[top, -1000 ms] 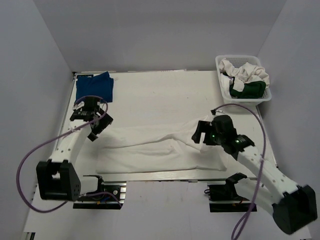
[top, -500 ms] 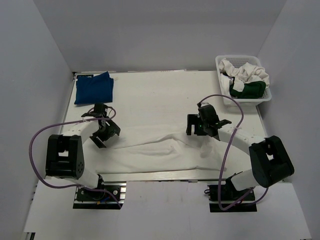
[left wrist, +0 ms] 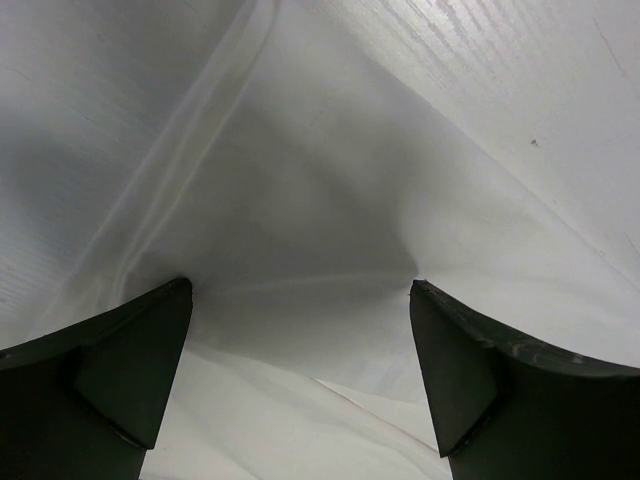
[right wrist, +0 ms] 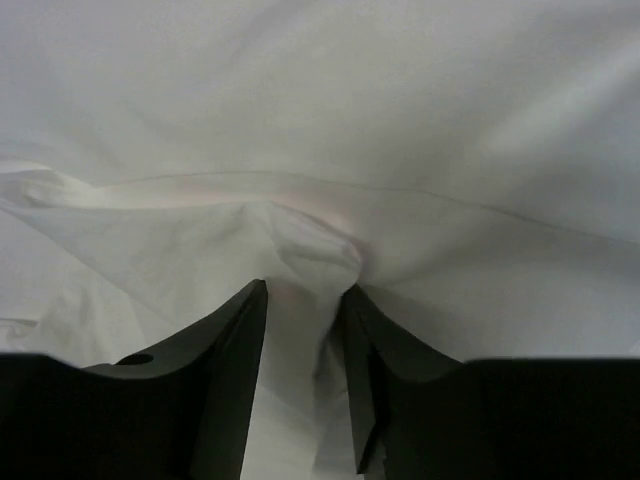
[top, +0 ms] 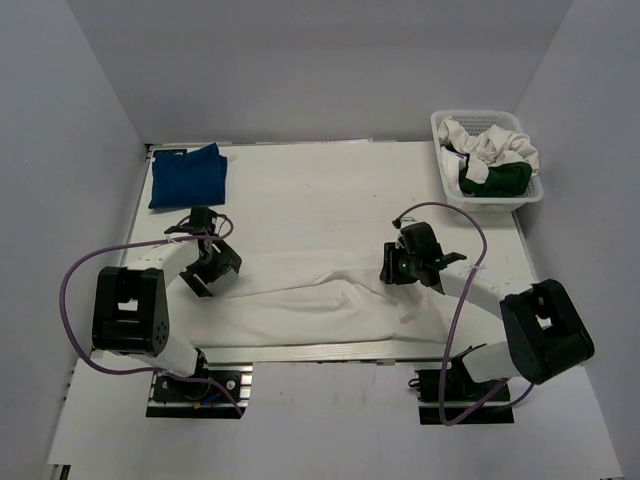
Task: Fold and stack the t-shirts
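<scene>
1. The white shirt (top: 320, 305) lies in a long wrinkled band across the near part of the surface (top: 320, 190), from about 8 o'clock to 4 o'clock.
2. My left fingers (top: 208, 272) are down at the shirt's 9 o'clock end. They are spread wide, and in my left wrist view the cloth (left wrist: 300, 230) sags in a slack hollow between them, not pinched.
3. My right fingers (top: 392, 268) sit on the shirt's far edge, toward its 2 o'clock end. They are drawn narrow and are closing on a small fold of the cloth (right wrist: 305, 245), which bunches up just ahead of the tips.
4. The blue shirt (top: 188, 177) lies folded flat in the 10 o'clock corner, well apart from the white shirt.
5. The basket (top: 440, 150) stands in the 2 o'clock corner. In it a green shirt (top: 497, 180) lies under crumpled white cloth (top: 490, 143).
</scene>
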You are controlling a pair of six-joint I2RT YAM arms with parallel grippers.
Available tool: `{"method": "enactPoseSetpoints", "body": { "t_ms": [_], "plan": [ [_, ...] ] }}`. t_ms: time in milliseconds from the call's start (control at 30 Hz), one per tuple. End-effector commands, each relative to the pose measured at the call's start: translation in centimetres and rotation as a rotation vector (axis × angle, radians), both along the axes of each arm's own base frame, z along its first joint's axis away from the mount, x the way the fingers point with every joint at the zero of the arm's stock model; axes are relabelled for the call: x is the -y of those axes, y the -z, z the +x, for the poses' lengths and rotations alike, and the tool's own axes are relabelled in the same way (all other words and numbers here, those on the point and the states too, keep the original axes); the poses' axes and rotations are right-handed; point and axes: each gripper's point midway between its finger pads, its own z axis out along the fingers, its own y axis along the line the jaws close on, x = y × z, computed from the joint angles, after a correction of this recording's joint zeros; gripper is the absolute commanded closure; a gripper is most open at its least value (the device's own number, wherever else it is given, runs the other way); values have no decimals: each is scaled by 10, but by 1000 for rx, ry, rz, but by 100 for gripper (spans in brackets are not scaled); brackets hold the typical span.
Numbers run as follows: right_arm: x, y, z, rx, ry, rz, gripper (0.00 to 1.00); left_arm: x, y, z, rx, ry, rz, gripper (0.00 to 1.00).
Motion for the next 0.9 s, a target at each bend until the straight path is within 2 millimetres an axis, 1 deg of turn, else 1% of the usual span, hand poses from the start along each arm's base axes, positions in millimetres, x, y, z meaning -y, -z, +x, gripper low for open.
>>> {"method": "enactPoseSetpoints", "body": {
  "t_ms": [0,33,67,133,167,200,233,267,300,367,400,433,467,500,533,567,600,633,667,700,733,800,833,867],
  "plan": [
    [-3,-4,-21,-41,-27,39,61,-2,0,4,11,3,15,0],
    [-5,-7,-22,-34,-35,51,73,-3,0,4,10,12,17,0],
    [-7,-20,-21,2,-40,76,78,-3,0,4,10,12,17,0],
    [-7,-25,-25,-2,-40,87,82,-2,-2,8,21,12,17,0],
    [-9,-35,-25,18,-47,107,87,-2,-2,6,12,12,17,0],
    [-7,-33,-32,-13,-48,98,87,-2,-2,6,12,12,17,0],
    [-9,-33,-38,-29,-69,105,90,-2,-2,6,12,12,17,0],
    [-12,-38,-43,-32,-93,125,90,-2,-2,6,12,12,17,0],
    [-11,-32,-57,-82,-122,120,92,-2,-2,6,12,12,17,0],
    [-13,-31,-71,-106,-166,126,92,-2,-2,6,12,12,17,0],
    [-13,-29,-87,-153,-197,146,91,-2,-2,6,12,12,17,0],
    [-13,-28,-95,-165,-214,148,86,-4,-2,6,12,9,28,0],
    [-10,-24,-113,-222,-230,147,72,-6,-2,4,4,7,37,0],
    [-13,-30,-113,-199,-240,159,61,-6,-2,4,4,7,37,0],
    [-8,-24,-126,-239,-244,147,56,-9,-2,4,5,4,51,0],
    [-7,-23,-134,-258,-251,142,53,-8,-1,2,-3,-5,49,0],
    [-10,-33,-137,-219,-267,178,40,-10,-4,5,6,-8,59,0],
    [-16,-42,-140,-215,-292,225,33,-10,-4,5,6,-8,59,0],
    [-21,-49,-142,-202,-305,256,27,-10,-4,5,6,-8,59,0],
    [-27,-68,-142,-152,-338,313,10,-10,-4,8,16,-8,58,0],
    [-29,-72,-142,-130,-351,328,10,-8,-4,7,15,-6,49,0],
    [-26,-81,-134,-65,-324,332,10,-8,-5,10,26,-6,48,0],
    [-19,-84,-114,15,-247,287,10,-8,-2,9,15,-6,49,0],
    [-17,-86,-106,25,-184,290,10,-8,-4,11,16,-6,49,0]
  ]
}}
